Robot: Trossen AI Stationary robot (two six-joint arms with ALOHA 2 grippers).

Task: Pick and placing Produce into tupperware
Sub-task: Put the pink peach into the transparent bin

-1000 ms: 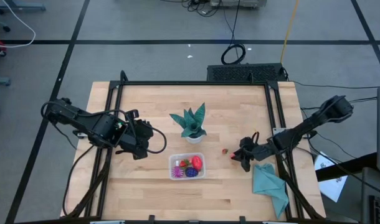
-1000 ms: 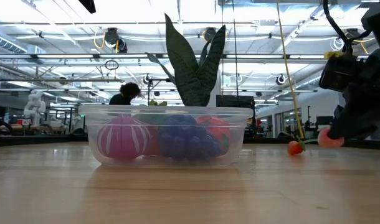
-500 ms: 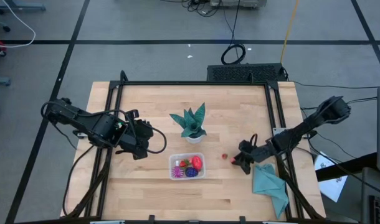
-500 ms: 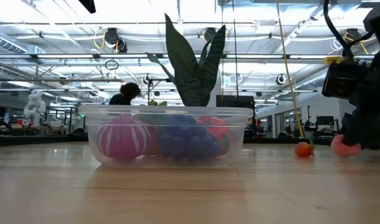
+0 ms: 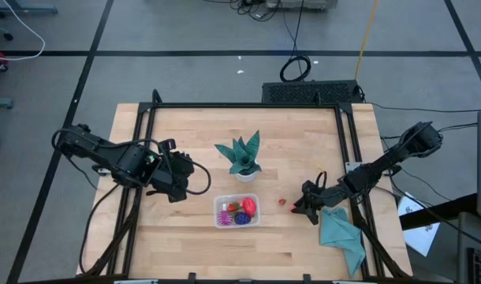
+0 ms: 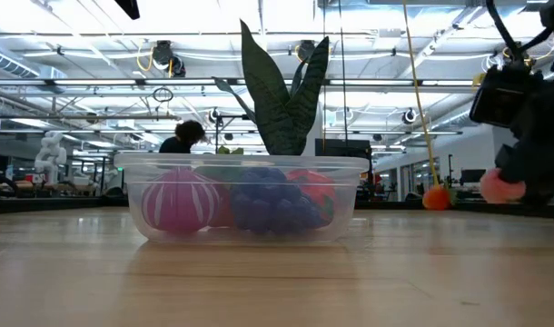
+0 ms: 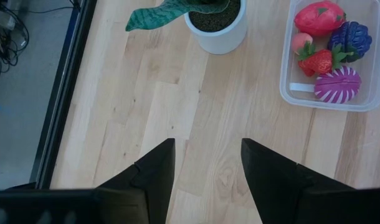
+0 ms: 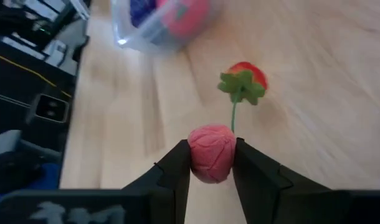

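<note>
The clear tupperware (image 5: 237, 211) sits near the table's middle front. It holds a pink-purple ball (image 7: 337, 84), a strawberry (image 7: 319, 61), a dark purple piece (image 7: 351, 38) and a larger red piece (image 7: 319, 17). My right gripper (image 5: 297, 208), to the container's right, is shut on a pink-red round piece (image 8: 211, 152). A thin green stem (image 8: 233, 115) runs from it to a small red piece with green leaves (image 8: 243, 79). My left gripper (image 7: 205, 168) is open and hovers over bare wood left of the container. My right gripper pinches the pink-red round piece (image 8: 211, 152) by its two sides between both fingers (image 8: 177, 163), coming in low from the table's right. In the low view the piece (image 6: 501, 186) shows above the table line, and the small red piece (image 6: 436, 197) beside it too.
A teal spiky plant in a white pot (image 5: 242, 158) stands just behind the container. A teal cloth (image 5: 341, 237) lies at the near right, close under my right arm. Bare wood lies between the right gripper and the container. A person shows far off in the room (image 6: 180, 136).
My right gripper has moved toward the table's near edge, still shut on the pink-red piece. It dipped to the table, then rose. The small red piece moved along with it and now shows above the table line.
</note>
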